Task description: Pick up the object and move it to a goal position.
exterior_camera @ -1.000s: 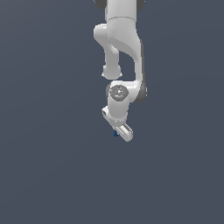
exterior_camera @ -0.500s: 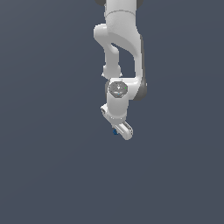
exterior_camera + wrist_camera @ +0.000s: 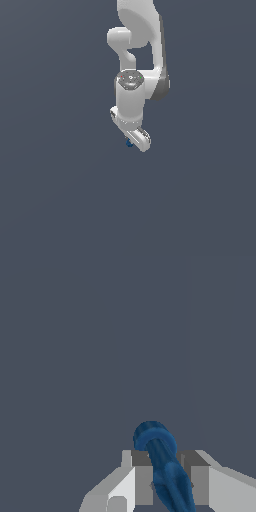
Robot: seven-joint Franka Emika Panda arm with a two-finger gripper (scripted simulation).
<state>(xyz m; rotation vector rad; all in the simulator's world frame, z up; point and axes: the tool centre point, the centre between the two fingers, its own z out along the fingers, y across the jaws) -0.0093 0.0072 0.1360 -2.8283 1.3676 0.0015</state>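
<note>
Holding the object (image 3: pixel 162 466) tight, the gripper (image 3: pixel 162 481) has its two fingers (image 3: pixel 142 478) pressed on both sides of it; the little blue thing sits right between them — its long side runs straight out past the fingertips; in the exterior view only a blue speck (image 3: pixel 129 143) peeks out beside the white hand; no goal mark shows.
</note>
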